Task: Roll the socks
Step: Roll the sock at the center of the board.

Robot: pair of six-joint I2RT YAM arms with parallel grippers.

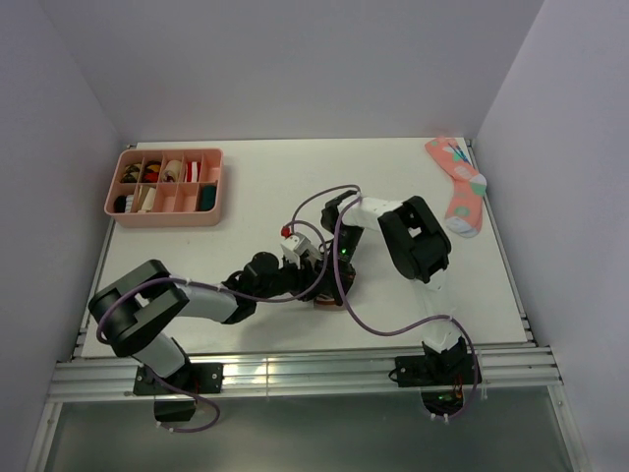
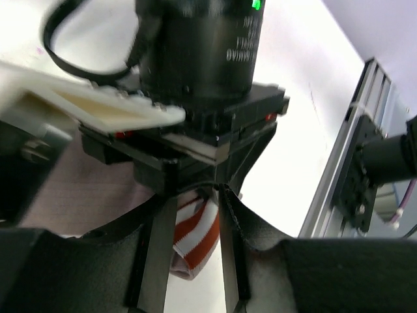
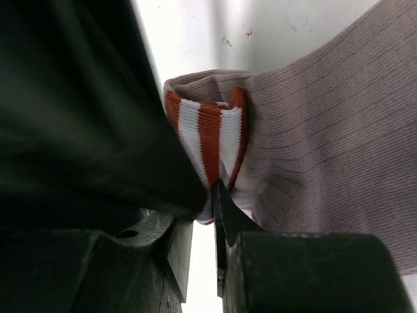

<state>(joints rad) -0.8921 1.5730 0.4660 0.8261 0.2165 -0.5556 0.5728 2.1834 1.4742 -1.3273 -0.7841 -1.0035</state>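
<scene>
Taupe sock (image 3: pixel 326 143) cropped at view's edge; tray (image 1: pixel 162 218) contents indistinct.

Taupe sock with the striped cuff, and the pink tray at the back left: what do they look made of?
The taupe sock looks like a matte ribbed knit, perhaps a cotton blend: fine parallel ribs run across it, and its red-and-white cuff shows knit stitches. The pink tray looks like smooth moulded plastic or silicone with rounded corners, but it is too small to settle.
</scene>
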